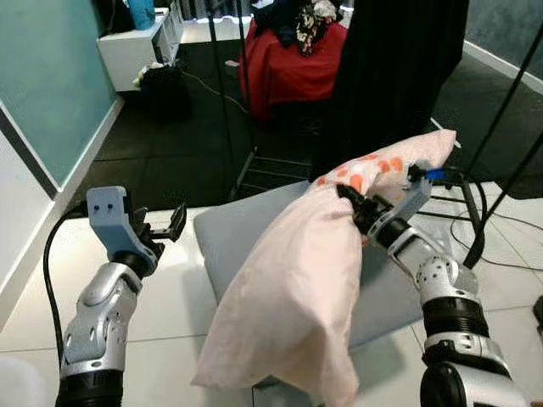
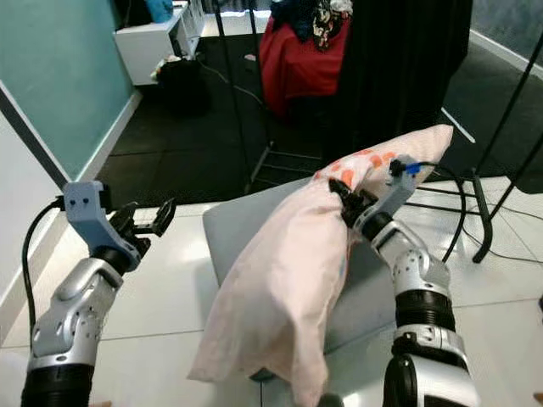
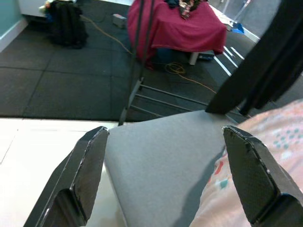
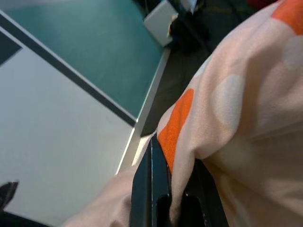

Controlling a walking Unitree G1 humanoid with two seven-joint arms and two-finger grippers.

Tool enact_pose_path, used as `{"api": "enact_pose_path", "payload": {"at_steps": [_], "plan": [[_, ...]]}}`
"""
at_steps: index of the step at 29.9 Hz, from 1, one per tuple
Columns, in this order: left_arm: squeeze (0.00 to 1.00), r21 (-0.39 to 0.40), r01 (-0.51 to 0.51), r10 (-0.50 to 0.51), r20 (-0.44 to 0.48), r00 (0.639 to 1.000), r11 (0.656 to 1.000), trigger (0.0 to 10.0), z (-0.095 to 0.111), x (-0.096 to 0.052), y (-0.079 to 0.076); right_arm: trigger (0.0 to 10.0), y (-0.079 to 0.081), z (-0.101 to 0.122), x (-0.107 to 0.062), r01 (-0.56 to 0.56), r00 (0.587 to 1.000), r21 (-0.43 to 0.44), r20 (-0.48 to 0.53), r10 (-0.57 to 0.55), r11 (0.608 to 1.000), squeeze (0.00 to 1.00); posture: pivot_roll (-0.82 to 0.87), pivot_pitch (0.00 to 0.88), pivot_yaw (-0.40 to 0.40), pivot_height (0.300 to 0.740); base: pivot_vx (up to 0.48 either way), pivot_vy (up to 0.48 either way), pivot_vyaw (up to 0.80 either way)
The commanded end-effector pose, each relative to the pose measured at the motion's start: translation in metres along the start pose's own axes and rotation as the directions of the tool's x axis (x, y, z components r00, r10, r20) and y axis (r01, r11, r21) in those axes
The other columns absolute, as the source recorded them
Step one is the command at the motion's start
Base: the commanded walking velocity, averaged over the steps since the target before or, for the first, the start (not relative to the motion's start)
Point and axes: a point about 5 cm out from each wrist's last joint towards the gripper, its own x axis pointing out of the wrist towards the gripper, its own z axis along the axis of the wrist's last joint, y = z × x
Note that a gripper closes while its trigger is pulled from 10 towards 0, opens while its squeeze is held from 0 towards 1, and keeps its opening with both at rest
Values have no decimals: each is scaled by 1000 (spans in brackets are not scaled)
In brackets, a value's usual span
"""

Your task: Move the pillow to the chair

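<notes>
A pale pink pillow point(image 1: 297, 288) with orange dots hangs over the grey chair seat point(image 1: 233, 233), its lower end drooping past the seat's front edge. My right gripper point(image 1: 355, 206) is shut on the pillow's upper part, pinching a fold of cloth; in the right wrist view the fingers point(image 4: 154, 189) clamp the fabric point(image 4: 236, 113). My left gripper point(image 1: 165, 227) is open, held left of the seat and apart from it. In the left wrist view its fingers point(image 3: 87, 170) frame the seat point(image 3: 161, 161), with the pillow's edge point(image 3: 265, 132) beside it.
A black curtain point(image 1: 394, 76) hangs behind the chair. A red-covered table point(image 1: 288, 64) with clothes, a black bag point(image 1: 161, 85) and a white cabinet point(image 1: 136, 47) stand further back. Black stand legs point(image 1: 501, 119) and cables cross the floor on the right. A teal wall point(image 1: 51, 85) runs along the left.
</notes>
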Motion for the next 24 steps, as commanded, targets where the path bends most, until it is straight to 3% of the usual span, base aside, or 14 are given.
{"api": "enact_pose_path", "payload": {"at_steps": [1, 17, 21, 24], "plan": [[0, -25, -23, 22, -19, 1000, 999, 10000, -6, -3, 5, 0, 14, 12, 4, -61, 997, -33, 48, 63, 998, 0, -176, 40, 16, 675, 0, 0, 0], [0, -53, -44, 41, -63, 997, 998, 10000, -17, -6, 4, 0, 19, 14, 6, -57, 997, -40, 43, 59, 998, 0, -179, 43, 7, 735, 0, 0, 0], [0, -51, -43, 38, -95, 995, 998, 10000, -23, -8, 2, 0, 18, 9, 6, -43, 998, -36, 37, 44, 998, 0, -177, 42, 7, 740, -480, 0, 0], [0, -58, -36, 32, -71, 997, 998, 10000, -22, -9, 1, 0, 18, 7, 6, -38, 999, -37, 32, 39, 999, 0, -174, 42, 6, 740, -385, 0, 0]]}}
